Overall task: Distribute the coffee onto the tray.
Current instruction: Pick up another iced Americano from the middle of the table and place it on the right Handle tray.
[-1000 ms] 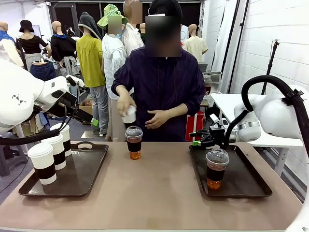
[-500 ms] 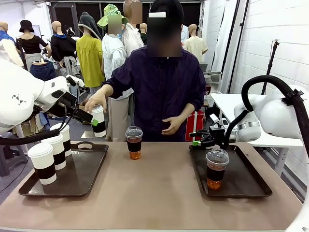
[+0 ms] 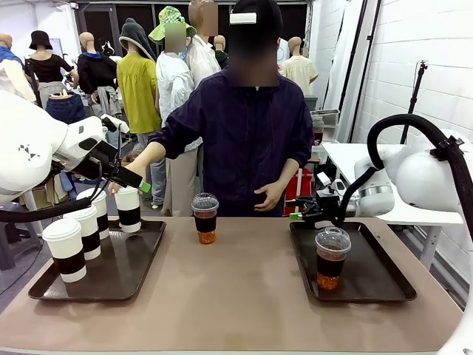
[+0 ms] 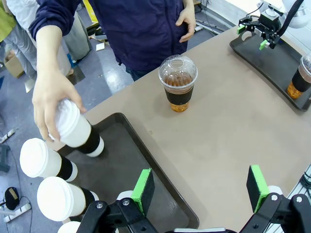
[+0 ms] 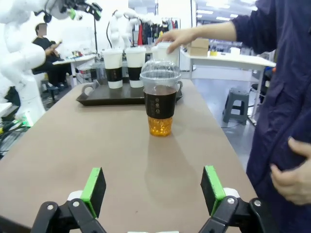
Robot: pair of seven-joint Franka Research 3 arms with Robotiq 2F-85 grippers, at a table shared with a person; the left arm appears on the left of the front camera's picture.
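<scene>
On the table [image 3: 244,303], the left tray [image 3: 140,277] has three white cups [image 3: 65,250] plus a fourth [image 3: 128,209] tilted in the person's hand [image 4: 48,102] at its back edge; right tray [image 3: 377,274] has one clear cup [image 3: 332,259], the other clear cup [image 3: 205,217] stands between the trays. Left gripper [image 4: 200,187] and right gripper [image 5: 154,189] gape wide, empty. Thin squashy walls, I'd guess, so grab the sleeve [image 5: 160,103], not the lid [image 5: 160,75]

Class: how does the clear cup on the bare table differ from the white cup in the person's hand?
The clear cup has a dome lid and shows brown drink; the white cup is opaque with a flat white lid. The clear cup stands on the bare table; the white cup is over the left tray's far end. Nothing touches the clear cup; the person's hand grips the white cup's top. Both wear dark sleeves.
</scene>
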